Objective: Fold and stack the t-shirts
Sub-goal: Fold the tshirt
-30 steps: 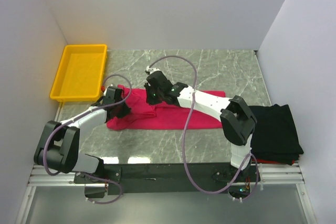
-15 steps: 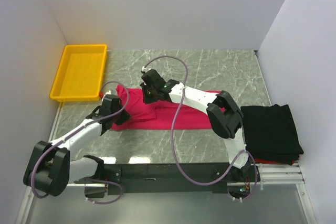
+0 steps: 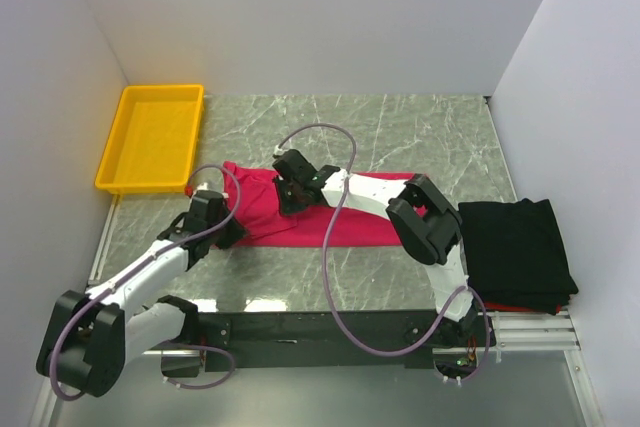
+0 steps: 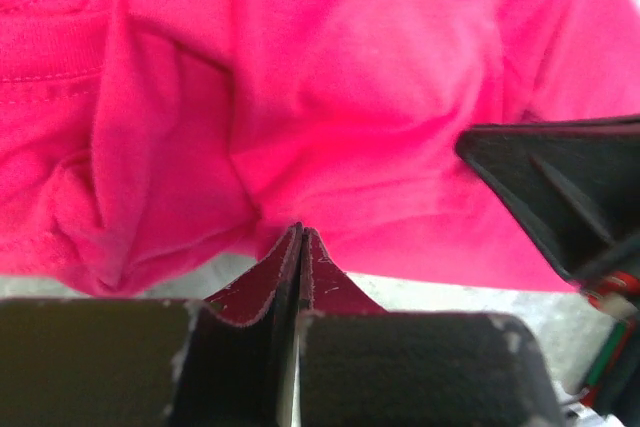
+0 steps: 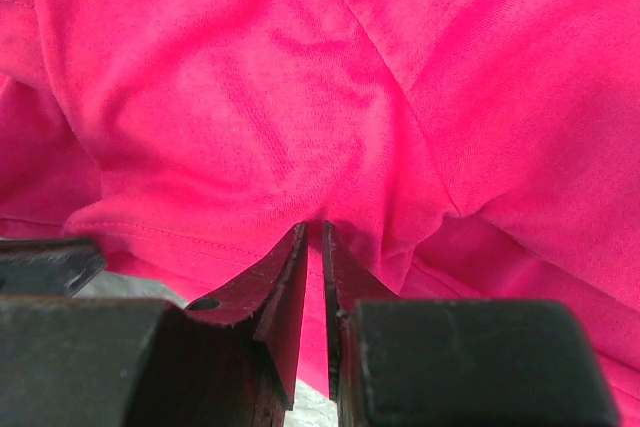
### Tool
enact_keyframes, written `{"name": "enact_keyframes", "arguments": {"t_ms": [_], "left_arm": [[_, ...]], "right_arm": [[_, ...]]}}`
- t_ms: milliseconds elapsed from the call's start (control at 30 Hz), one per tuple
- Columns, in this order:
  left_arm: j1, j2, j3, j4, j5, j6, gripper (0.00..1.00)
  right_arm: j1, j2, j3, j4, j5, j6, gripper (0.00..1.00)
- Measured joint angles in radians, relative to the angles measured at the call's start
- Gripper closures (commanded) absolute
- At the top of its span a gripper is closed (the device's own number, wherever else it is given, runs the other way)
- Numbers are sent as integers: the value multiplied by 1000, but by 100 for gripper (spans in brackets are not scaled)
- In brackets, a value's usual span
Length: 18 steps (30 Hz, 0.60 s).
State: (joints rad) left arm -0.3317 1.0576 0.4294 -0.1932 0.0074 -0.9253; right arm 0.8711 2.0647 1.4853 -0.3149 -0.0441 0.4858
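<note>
The crimson-pink t-shirt lies as a long folded band across the middle of the marble table. My left gripper is shut over its near left edge; the pink cloth lies flat under the closed, empty tips. My right gripper is at the surface of the same shirt near its left-centre, with nothing between the nearly closed fingers. The black t-shirt lies folded at the right near edge of the table.
A yellow plastic tray stands at the far left. White walls close in the table on three sides. The right arm's black finger shows in the left wrist view, close beside my left gripper.
The right gripper has come down onto the shirt and the left has moved a little; the shirt's left part has stayed in place. The left arm has swung back and left; the shirt lies in a band as wide as before.
</note>
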Motion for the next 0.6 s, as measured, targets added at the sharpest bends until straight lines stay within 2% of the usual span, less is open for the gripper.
{"name": "enact_keyframes", "arguments": {"t_ms": [167,333,433,600], "left_arm": [[0,-71,75,-84,6,-6,89],[0,-94,143,-73,3,-56,86],[0,-20,153,-47,3,-102,86],[0,183,201,-28,-18,-139,85]], "right_arm": [[-4,-6,28,-33,30,-12,81],[-60,-87,29,-72,37,-12,78],[-154,-181,-18,-60,39,-10,68],[-361,-332,-203,-56,88,-7,63]]}}
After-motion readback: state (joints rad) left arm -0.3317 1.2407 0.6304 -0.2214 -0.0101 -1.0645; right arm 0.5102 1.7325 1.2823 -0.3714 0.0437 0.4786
